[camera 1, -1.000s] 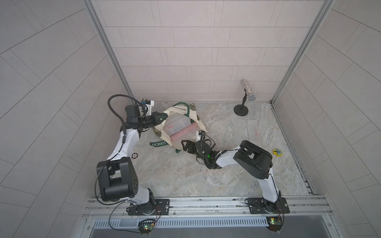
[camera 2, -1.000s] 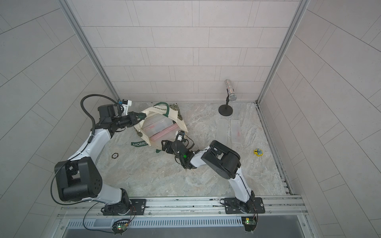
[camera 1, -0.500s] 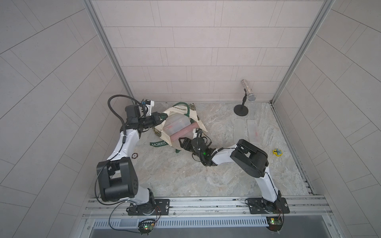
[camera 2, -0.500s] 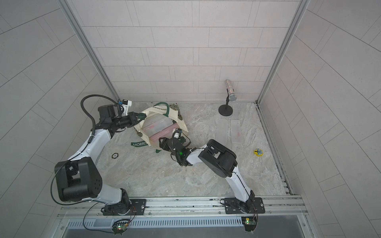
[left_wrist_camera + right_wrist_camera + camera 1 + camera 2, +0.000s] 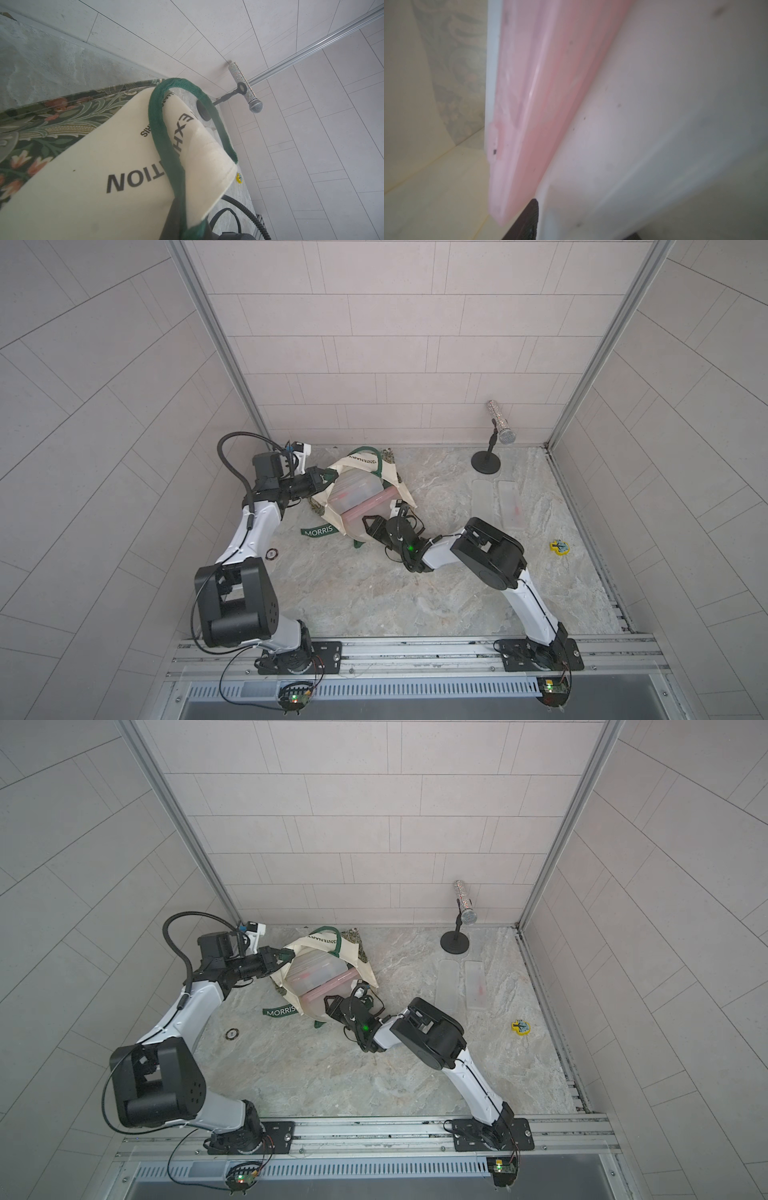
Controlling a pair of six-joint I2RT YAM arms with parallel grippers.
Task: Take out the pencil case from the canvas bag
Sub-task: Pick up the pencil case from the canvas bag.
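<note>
The canvas bag [image 5: 400, 488] stands at the back left, with its mouth open upward. My left gripper [image 5: 321, 481] is shut on the bag's rim by a green handle [image 5: 162, 128] and holds it up. The pencil case [image 5: 356, 497], a translucent box with a pink band [image 5: 529, 83], is still inside the bag, seen through the mouth in both top views [image 5: 319, 978]. My right gripper [image 5: 369, 527] is at the case's near end with its jaws on either side of it. One finger [image 5: 529, 220] lies against the case. Whether the jaws grip it does not show.
A glittery microphone [image 5: 500, 429] on a round stand is at the back right. Two clear flat strips [image 5: 484, 504] lie near it, and a yellow toy [image 5: 560, 547] sits by the right wall. A small ring [image 5: 271, 553] lies beside the left arm. The "MORRIS" strap [image 5: 319, 531] trails on the floor.
My right gripper has moved forward into the bag's mouth, around the case's end, and its jaws have narrowed. The left gripper has kept its hold on the bag and has not moved.
</note>
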